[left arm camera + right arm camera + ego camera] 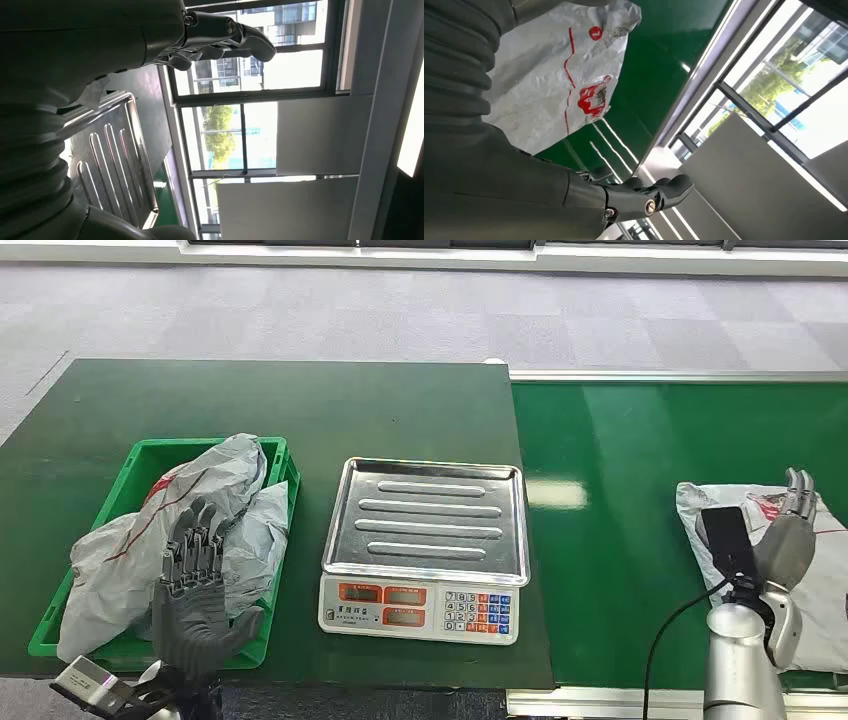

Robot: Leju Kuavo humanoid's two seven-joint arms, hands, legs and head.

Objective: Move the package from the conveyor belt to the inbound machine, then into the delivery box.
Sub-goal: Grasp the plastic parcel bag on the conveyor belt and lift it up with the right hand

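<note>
Package (800,570) is lying on the conveyor belt (620,540), with the right hand (787,540) hovering above it, fingers extended, gripping nothing. Left hand (195,585) is hanging open over the green box (150,455).

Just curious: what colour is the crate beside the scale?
Bright green crate, clearest in the head view.

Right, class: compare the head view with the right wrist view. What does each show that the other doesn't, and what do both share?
Head view alone: the green crate holding grey bags, the scale with its bare steel tray, and the open left hand over the crate.

Right wrist view alone: windows with trees outside, and a grey wall panel.

Both: the white package with red print lying on the green conveyor belt, and the right hand open above it.
</note>
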